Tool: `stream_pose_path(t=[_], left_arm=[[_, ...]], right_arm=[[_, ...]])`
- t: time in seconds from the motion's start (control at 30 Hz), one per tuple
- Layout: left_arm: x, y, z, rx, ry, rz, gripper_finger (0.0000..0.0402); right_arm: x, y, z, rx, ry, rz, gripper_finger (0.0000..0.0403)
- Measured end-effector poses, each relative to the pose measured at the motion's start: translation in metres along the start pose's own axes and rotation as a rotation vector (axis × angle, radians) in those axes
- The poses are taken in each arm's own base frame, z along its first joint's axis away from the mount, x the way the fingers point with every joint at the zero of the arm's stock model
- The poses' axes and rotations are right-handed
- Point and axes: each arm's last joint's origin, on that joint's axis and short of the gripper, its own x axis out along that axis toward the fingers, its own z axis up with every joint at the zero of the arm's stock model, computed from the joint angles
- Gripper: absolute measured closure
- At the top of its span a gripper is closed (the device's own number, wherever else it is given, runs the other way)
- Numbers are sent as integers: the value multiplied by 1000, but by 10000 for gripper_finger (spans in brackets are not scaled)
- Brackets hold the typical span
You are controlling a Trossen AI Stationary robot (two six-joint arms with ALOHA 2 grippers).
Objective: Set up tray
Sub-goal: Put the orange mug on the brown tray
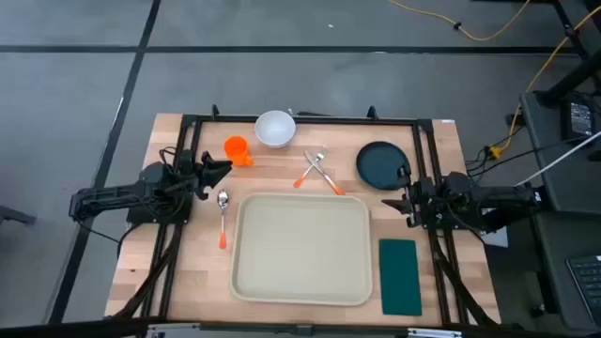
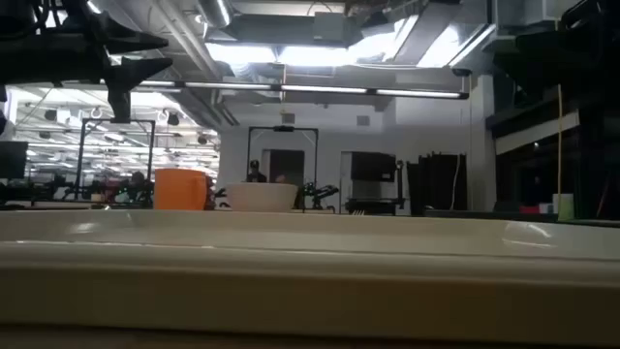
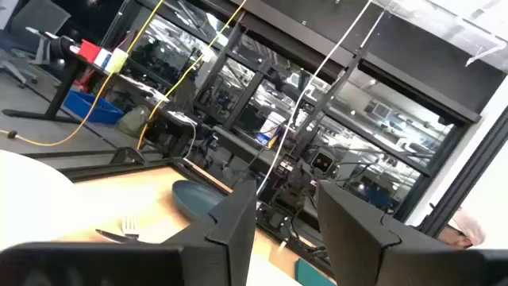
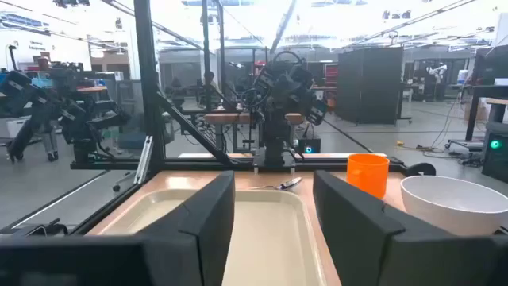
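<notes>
Tray (image 1: 302,247) mid-tabletop, bare. Behind it: orange cup (image 1: 236,149), white bowl (image 1: 275,129), crossed fork and knife (image 1: 319,172), dark plate (image 1: 381,164). Spoon (image 1: 223,218) left, green napkin (image 1: 400,276) right. Left tool (image 1: 222,169) and right tool (image 1: 398,198) flank tray, fingers parted, holding nothing.

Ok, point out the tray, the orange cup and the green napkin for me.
tray (image 1: 302,246), high view, bare middle of its floor.
orange cup (image 1: 235,148), high view, its open top.
green napkin (image 1: 400,276), high view, its middle.
</notes>
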Motion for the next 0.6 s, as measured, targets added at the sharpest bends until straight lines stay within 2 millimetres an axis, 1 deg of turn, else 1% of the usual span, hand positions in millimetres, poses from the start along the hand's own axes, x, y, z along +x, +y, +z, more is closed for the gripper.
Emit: stream_pose_path(t=[0.6], left_arm=[[0, 0, 0, 2, 0, 1, 274]], right_arm=[[0, 0, 1, 2, -6, 0, 224]])
